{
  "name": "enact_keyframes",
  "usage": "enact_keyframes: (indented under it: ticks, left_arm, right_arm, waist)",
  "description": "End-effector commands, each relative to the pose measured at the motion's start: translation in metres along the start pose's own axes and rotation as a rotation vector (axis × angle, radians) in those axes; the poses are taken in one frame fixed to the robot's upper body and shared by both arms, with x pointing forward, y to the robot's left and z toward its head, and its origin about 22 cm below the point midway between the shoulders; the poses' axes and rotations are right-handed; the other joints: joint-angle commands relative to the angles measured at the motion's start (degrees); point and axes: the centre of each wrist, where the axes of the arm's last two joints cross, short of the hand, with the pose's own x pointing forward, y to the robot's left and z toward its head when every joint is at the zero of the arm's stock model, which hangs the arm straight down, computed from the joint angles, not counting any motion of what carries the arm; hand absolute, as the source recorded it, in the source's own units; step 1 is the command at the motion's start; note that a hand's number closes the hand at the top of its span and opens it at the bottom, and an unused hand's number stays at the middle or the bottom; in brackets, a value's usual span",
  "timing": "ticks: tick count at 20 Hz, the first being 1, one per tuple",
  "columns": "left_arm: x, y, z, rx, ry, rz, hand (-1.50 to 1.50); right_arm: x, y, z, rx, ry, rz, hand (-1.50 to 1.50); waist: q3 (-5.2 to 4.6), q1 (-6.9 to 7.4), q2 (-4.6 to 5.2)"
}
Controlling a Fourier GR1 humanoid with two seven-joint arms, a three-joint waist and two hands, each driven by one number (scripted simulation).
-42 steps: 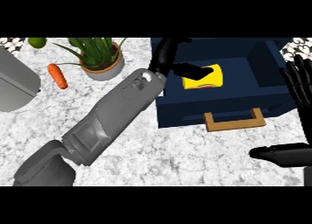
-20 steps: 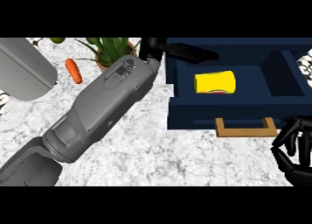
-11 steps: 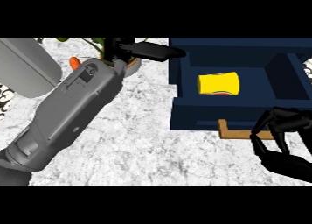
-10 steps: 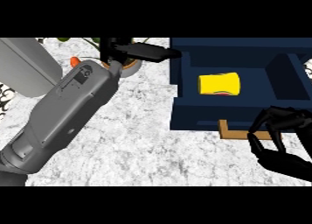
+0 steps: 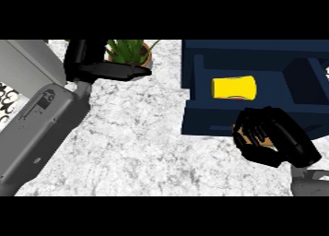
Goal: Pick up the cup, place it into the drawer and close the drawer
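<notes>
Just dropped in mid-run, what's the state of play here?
The yellow cup lies on its side inside the open dark blue drawer. The right hand is at the drawer's front, fingers curled over the wooden handle, which it mostly hides, so closing looks like the step underway. The left hand is raised over by the potted plant, holding nothing.

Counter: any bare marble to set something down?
Yes: the white marble counter is bare between the grey left forearm and the dark blue drawer. Crowded at the drawer front, where the right hand sits, and by the potted plant.
</notes>
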Motion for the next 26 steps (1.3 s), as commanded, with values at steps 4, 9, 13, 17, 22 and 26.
enact_keyframes:
  ticks: [4,9,13,17,22,26]
  left_arm:
    - [-0.006,0.039,0.036,0.016,0.003,-0.005,-1.50]
    - [0.003,0.058,0.054,0.020,0.005,0.016,-1.50]
    - [-0.002,0.082,0.067,0.030,0.014,-0.001,-1.50]
    - [-0.008,0.094,0.076,0.039,-0.004,-0.005,-1.50]
    - [0.001,0.100,0.076,0.006,-0.006,0.017,-1.50]
    - [-0.011,0.101,0.082,-0.012,-0.002,0.034,-1.50]
  right_arm:
    - [-0.027,0.046,-0.042,0.086,0.031,0.263,1.50]
    - [-0.063,0.065,-0.069,0.110,0.052,0.269,1.50]
    - [-0.092,0.057,-0.082,0.110,0.069,0.253,1.50]
    - [-0.084,0.055,-0.123,0.124,0.105,0.219,1.50]
    - [-0.098,0.014,-0.138,0.144,0.144,0.202,1.50]
    - [-0.116,-0.004,-0.130,0.127,0.193,0.173,1.50]
  waist:
    - [0.06,1.01,0.33]
    - [0.11,0.69,0.37]
    - [0.09,-0.22,0.49]
    - [0.11,0.82,0.94]
    - [0.16,2.03,1.35]
    - [0.18,2.28,1.83]
